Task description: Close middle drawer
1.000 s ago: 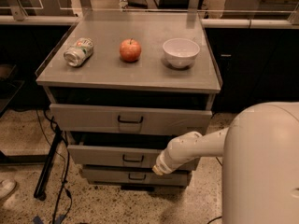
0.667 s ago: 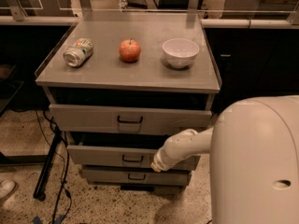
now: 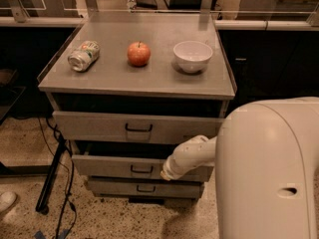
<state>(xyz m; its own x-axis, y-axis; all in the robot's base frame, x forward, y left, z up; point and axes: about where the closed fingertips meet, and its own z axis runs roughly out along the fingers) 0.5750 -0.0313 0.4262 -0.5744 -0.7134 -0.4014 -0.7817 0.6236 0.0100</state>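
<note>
On the grey counter (image 3: 149,81) a can (image 3: 83,55) lay on its side at the left. A red apple (image 3: 139,53) stood near the middle, and a white bowl (image 3: 192,56) stood upright to its right, all three well apart. Below the counter top, the top drawer (image 3: 89,126) sat pulled out. The middle drawer (image 3: 99,166) under it was also partly open, with a dark gap above its front and a small dark handle (image 3: 141,170) at centre. The bottom drawer (image 3: 109,187) sat further back. Just right of that handle, the end effector (image 3: 165,175) was at the middle drawer's front, low on its right half. Whether it was open or closed could not be told, but nothing was seen held. The white arm (image 3: 194,154) ran rightward from it to the robot's large pale body (image 3: 269,173).
</note>
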